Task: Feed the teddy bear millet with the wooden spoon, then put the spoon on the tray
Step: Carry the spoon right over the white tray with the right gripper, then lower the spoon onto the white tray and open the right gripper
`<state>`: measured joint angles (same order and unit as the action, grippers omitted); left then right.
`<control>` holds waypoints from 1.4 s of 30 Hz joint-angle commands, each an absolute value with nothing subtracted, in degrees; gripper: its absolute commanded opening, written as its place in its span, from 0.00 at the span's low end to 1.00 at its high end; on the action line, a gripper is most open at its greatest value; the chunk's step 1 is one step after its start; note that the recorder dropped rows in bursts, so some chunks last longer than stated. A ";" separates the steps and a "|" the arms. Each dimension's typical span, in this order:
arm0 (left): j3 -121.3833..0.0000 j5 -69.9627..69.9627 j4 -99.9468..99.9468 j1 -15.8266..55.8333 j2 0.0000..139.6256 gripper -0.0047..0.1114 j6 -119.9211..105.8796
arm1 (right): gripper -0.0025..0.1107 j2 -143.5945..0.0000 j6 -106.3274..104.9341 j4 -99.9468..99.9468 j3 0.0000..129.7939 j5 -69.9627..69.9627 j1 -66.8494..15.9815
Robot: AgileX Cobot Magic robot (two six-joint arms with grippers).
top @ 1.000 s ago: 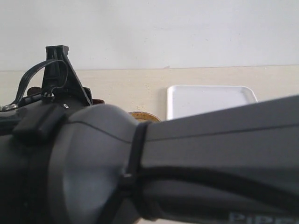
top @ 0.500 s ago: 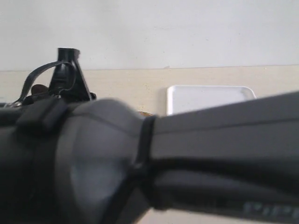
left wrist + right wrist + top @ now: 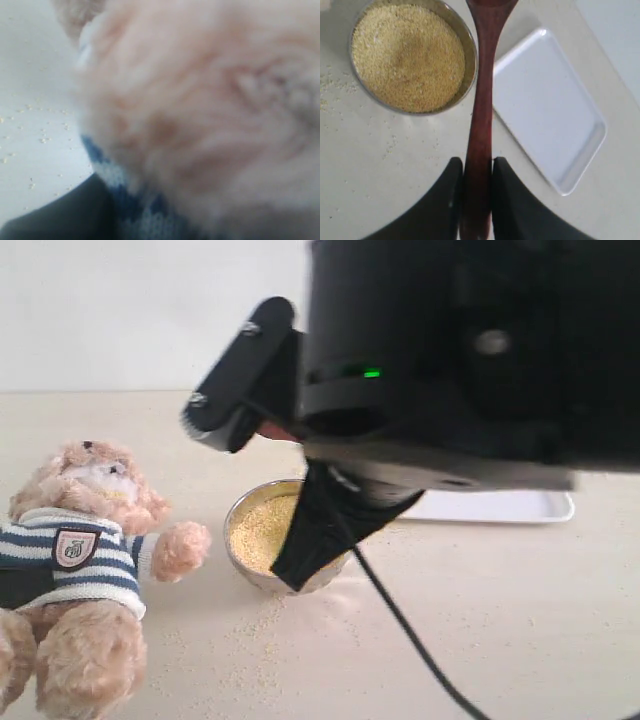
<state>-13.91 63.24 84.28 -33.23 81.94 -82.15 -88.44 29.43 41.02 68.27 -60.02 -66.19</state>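
1. Exterior: teddy bear (image 3: 85,570) lower left; millet (image 3: 262,532) in bowl, centre; tray (image 3: 500,506) right
2. Left wrist: fur fills view, one dark finger (image 3: 55,215) against it; left gripper's hold cannot be told
3. Right wrist: right gripper (image 3: 477,167) clamped on wooden spoon (image 3: 482,90) over the bowl's rim; feeding step judged done; next, put spoon on the tray

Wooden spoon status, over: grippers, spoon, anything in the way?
Right gripper shut on slim dark reddish-brown wooden spoon. Spoon off flat white tray, near round steel millet bowl. Left gripper against fluffy light-brown teddy bear, jaws unclear. Right arm crowds exterior view.
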 commanded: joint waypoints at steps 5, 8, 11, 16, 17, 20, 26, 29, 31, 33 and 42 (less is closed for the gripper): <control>-13.90 64.89 85.12 -33.44 81.97 0.08 -82.71 | 0.02 -77.39 41.11 36.28 50.32 -44.69 -53.79; -13.90 64.89 85.12 -33.44 81.97 0.08 -82.71 | 0.02 -75.52 48.32 36.54 45.94 -38.26 -48.15; -13.90 64.89 85.12 -33.44 81.97 0.08 -82.71 | 0.02 -75.08 52.70 37.18 43.25 -33.81 -42.15; -13.90 64.89 85.12 -33.44 81.97 0.08 -82.71 | 0.02 -76.68 53.70 37.39 42.46 -25.20 -30.22; -13.90 64.89 85.12 -33.44 81.97 0.08 -82.71 | 0.02 -77.17 53.59 36.60 42.46 -23.65 -28.16; -13.90 64.89 85.12 -33.44 81.97 0.08 -82.71 | 0.02 -82.61 43.04 28.86 45.81 -19.67 -20.63; -13.90 64.89 85.12 -33.44 81.97 0.08 -82.71 | 0.02 -100.44 29.10 21.89 58.92 -21.82 -18.84; -13.90 64.89 85.12 -33.44 81.97 0.08 -82.71 | 0.02 -106.45 25.42 18.43 63.62 -21.31 -18.84; -13.90 64.89 85.12 -33.44 81.97 0.08 -82.71 | 0.02 -108.67 24.75 18.08 65.37 -21.02 -18.84; -13.90 64.89 85.12 -33.44 81.97 0.08 -82.71 | 0.02 -110.53 24.75 18.08 66.85 -21.02 -18.84; -13.90 64.89 85.12 -33.44 81.97 0.08 -82.71 | 0.03 -116.58 26.60 17.11 69.79 -19.40 -18.58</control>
